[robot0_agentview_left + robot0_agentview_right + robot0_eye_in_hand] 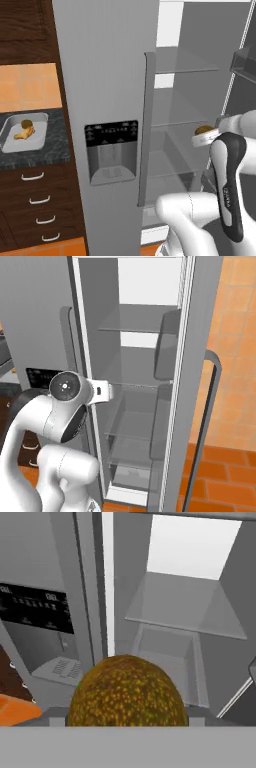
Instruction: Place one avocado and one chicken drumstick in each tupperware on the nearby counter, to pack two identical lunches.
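An olive-brown speckled avocado [127,694] sits close up at the bottom of the hand view, held between my fingers and hiding their tips. In the left base view the same avocado [203,130] rests in my gripper [205,135], which is shut on it in front of the open fridge's middle shelf. Far left, a pale tupperware [10,131] lies on the dark speckled counter [52,150]. Inside it are another avocado [26,123] and a golden-tan chicken drumstick [24,133].
The grey fridge door with a black dispenser panel [111,150] and long vertical handle [146,130] stands between my hand and the counter. Glass shelves [135,328] fill the open fridge, and its swung-out right door [200,381] is close. Dark drawers [37,192] sit under the counter.
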Available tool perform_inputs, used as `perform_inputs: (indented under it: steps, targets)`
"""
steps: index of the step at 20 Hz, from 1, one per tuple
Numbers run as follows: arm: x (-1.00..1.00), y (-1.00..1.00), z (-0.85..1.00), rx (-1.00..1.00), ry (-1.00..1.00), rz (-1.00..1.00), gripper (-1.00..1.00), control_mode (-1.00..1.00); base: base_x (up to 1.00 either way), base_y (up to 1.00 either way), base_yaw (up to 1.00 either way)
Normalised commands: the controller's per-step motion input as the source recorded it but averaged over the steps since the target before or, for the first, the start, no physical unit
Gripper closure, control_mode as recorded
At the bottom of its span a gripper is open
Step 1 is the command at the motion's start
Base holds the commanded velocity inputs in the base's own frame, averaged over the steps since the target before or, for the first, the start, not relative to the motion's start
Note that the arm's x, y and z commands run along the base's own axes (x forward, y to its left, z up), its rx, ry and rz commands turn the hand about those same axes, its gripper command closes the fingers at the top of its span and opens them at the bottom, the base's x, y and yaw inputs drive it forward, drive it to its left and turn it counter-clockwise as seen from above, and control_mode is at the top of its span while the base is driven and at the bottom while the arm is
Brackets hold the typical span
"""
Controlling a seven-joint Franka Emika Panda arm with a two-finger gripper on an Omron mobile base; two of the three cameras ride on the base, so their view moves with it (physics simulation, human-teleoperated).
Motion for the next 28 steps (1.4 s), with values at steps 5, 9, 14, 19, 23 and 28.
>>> perform_inputs:
  steps: [5, 9, 14, 19, 23, 28]
  targets:
    - [0.0, 0.0, 0.0, 0.0, 0.0, 0.0, 1.0, 1.0, -0.62, 0.91, 0.07]
    - [0.0, 0.0, 0.0, 0.0, 0.0, 0.0, 1.0, 1.0, 0.04, 1.0, 0.0]
    - [0.0, 0.0, 0.0, 0.0, 0.0, 0.0, 1.0, 1.0, 0.17, 1.0, 0.02]
    - [0.0, 0.0, 0.0, 0.0, 0.0, 0.0, 1.0, 1.0, 0.34, 1.0, 0.01]
    - [0.0, 0.0, 0.0, 0.0, 0.0, 0.0, 1.0, 1.0, 0.46, 1.0, 0.0]
    - [0.0, 0.0, 0.0, 0.0, 0.0, 0.0, 1.0, 1.0, 0.64, 1.0, 0.0]
